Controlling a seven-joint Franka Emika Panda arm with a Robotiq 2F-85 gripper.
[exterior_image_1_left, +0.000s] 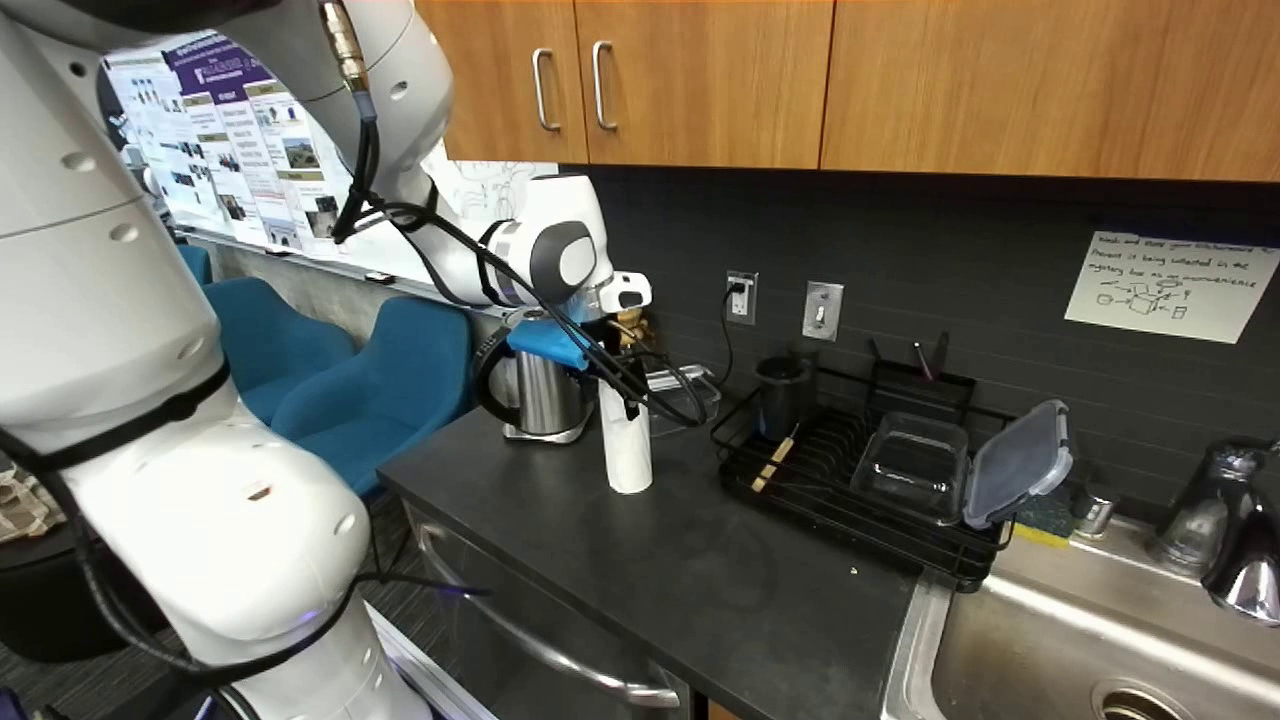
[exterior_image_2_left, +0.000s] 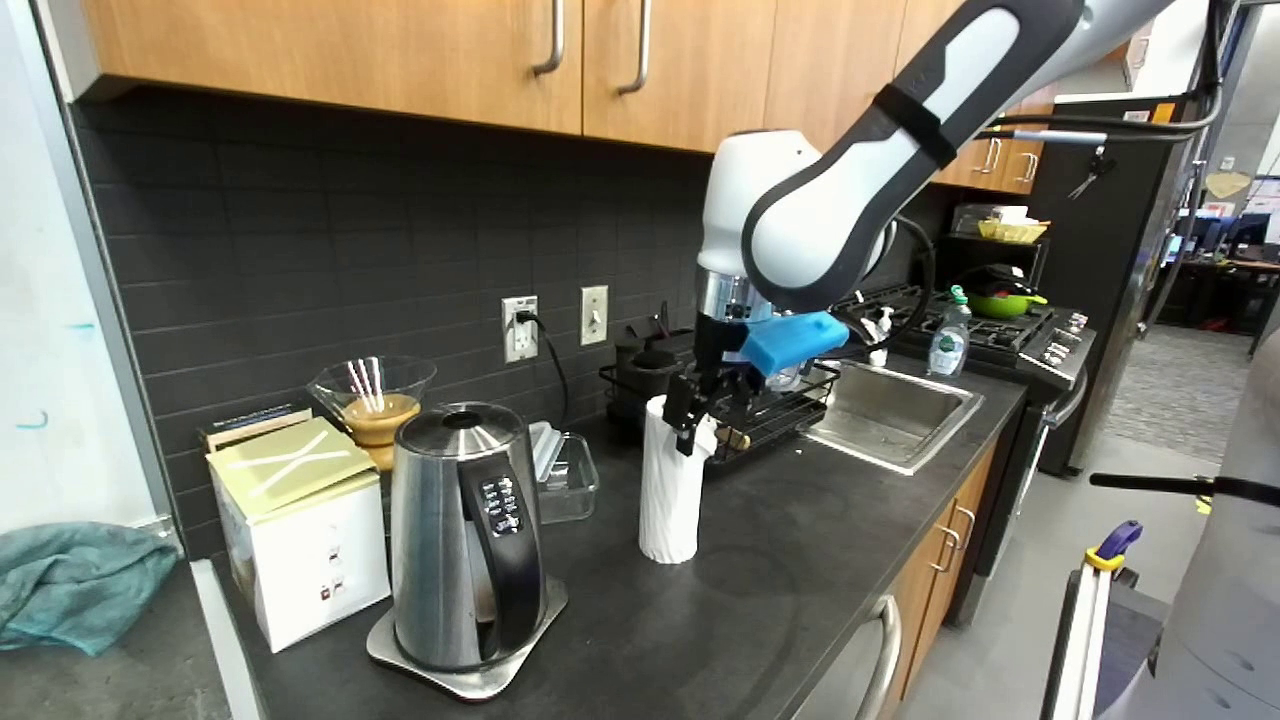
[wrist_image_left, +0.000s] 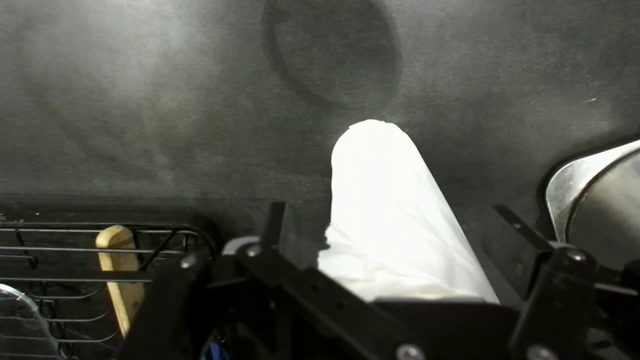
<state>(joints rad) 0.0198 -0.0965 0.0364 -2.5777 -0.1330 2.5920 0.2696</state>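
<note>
Closest in the wrist view, the black Robotiq gripper (wrist_image_left: 392, 220) has its jaws parted wide and grasps nothing. Between them rises the upper part of a white paper towel roll (exterior_image_2_left: 668, 490), which stands upright on the dark countertop (exterior_image_2_left: 760, 640). Counter shows on either side of the roll, so the jaws appear apart from it; its top end is hidden by the gripper's body in that view. A torn flap (wrist_image_left: 340, 260) of paper sticks out toward one jaw. By the look of it, the step in hand is straddling the roll; gripping it would call for an even close on the soft paper. Outward, in both exterior views, the roll sits between a steel electric kettle (exterior_image_2_left: 435, 540) and a black wire dish rack (exterior_image_1_left: 860, 525) holding a clear food container (exterior_image_1_left: 912, 465). Beside the rack lies a stainless-steel sink (exterior_image_1_left: 1030, 640).
</note>
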